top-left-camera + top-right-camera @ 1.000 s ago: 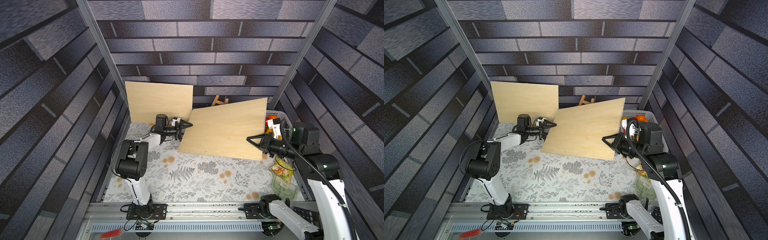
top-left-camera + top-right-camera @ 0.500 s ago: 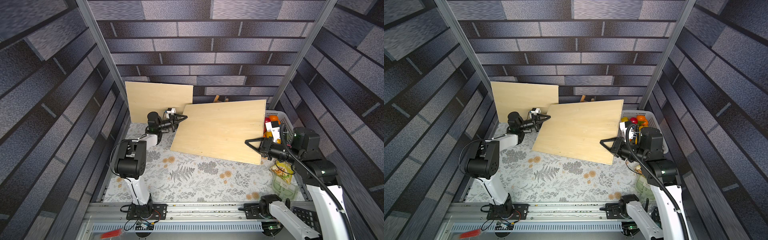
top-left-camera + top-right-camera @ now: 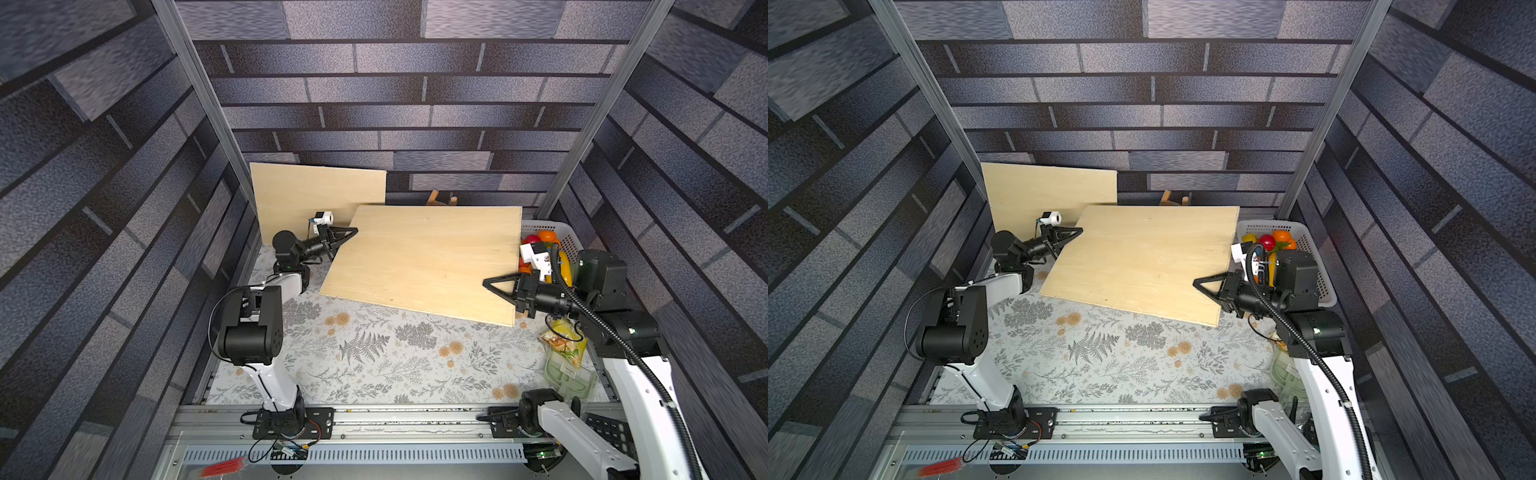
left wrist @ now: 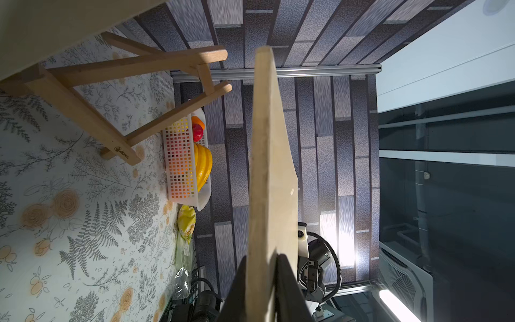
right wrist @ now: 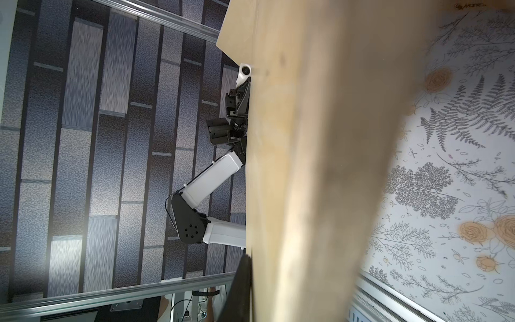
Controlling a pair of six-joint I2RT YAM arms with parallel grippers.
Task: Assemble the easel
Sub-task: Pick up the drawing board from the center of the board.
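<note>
Left gripper [image 3: 351, 231] clamped on a corner of the thin pale plywood board [image 3: 424, 257], right gripper [image 3: 491, 286] pinching the opposite edge | board aloft, tilted, just in front of the light wooden A-frame easel [image 4: 145, 62] | tip: level both ends, move together, settle it gently against the easel | board looks flat, bare, unmarked

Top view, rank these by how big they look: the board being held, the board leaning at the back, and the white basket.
1. held board: clearly largest, though lifted nearer the camera.
2. back board: partly covered by the first.
3. basket: smallest, partly hidden by an arm.
</note>
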